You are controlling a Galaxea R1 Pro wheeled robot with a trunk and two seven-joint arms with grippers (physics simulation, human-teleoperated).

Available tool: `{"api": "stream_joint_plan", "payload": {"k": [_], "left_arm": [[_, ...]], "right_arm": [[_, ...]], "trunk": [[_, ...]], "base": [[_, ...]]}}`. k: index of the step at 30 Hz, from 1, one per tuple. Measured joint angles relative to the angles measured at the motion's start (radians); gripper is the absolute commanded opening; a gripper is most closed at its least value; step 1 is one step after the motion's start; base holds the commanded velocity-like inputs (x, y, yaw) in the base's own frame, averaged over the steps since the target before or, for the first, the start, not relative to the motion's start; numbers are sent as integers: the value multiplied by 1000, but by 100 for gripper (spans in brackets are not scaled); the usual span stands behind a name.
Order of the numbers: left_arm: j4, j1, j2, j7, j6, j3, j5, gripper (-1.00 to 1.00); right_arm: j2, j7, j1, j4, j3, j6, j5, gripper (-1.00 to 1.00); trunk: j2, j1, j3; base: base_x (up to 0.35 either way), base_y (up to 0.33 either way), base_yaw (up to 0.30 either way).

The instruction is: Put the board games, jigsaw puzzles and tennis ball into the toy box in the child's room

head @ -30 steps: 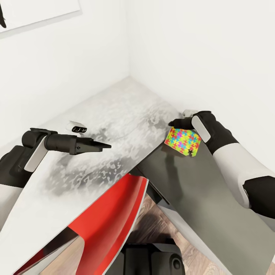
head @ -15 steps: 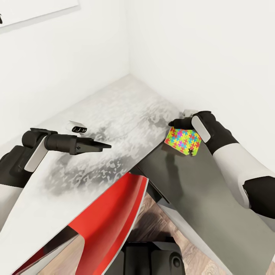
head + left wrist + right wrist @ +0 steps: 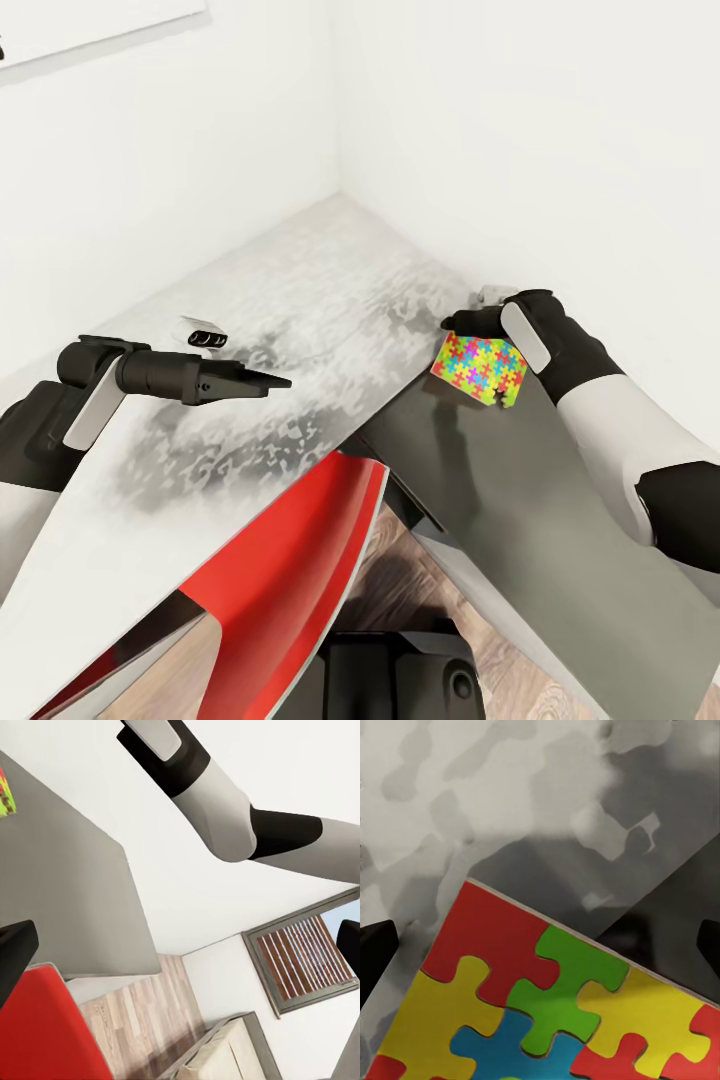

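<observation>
A jigsaw puzzle (image 3: 480, 370), a flat slab of yellow, red, blue and green pieces, lies on the lower dark-grey cabinet top (image 3: 520, 490), beside the table's corner. My right gripper (image 3: 472, 330) is open over it, not holding it. In the right wrist view the puzzle (image 3: 547, 1012) lies close below the camera, with dark fingertips (image 3: 375, 952) at the picture's sides. My left gripper (image 3: 272, 381) hovers over the pale mottled table (image 3: 330, 290), open and holding nothing. The toy box, board games and tennis ball are out of view.
A red chair (image 3: 290, 560) stands tucked against the table's front edge. A small white device (image 3: 203, 335) lies on the table behind my left gripper. White walls meet in a corner behind the table. Wood floor (image 3: 142, 1012) and a slatted window (image 3: 307, 960) appear in the left wrist view.
The head view has shifted very slightly. Both arms and the puzzle have held still.
</observation>
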Motion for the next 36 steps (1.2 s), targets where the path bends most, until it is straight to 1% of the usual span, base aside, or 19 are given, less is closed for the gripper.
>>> {"api": "stream_joint_plan", "payload": {"k": [2, 9, 12, 14, 26, 36], "left_arm": [[0, 0, 0, 0, 0, 0, 0, 100], [0, 0, 0, 0, 0, -1, 0, 100], [0, 0, 0, 0, 0, -1, 0, 100], [0, 0, 0, 1, 0, -1, 0, 100], [0, 0, 0, 1, 0, -3, 0, 100], [0, 0, 0, 1, 0, 2, 0, 100]], "right_arm": [[1, 1, 0, -1, -1, 0, 6, 100], [0, 3, 1, 0, 0, -2, -15, 100], [0, 4, 1, 0, 0, -2, -18, 100], [1, 3, 2, 9, 1, -1, -6, 100], [-1, 4, 10, 7, 1, -1, -6, 100], [-1, 5, 11, 6, 1, -1, -6, 100]], "trunk": [[0, 0, 0], [0, 1, 0], [0, 1, 0], [1, 1, 0], [1, 1, 0], [1, 1, 0]], "base": [[-45, 0, 0], [-150, -48, 0], [-273, -140, 0], [-296, -126, 0], [-300, -93, 0], [-49, -12, 0]]}}
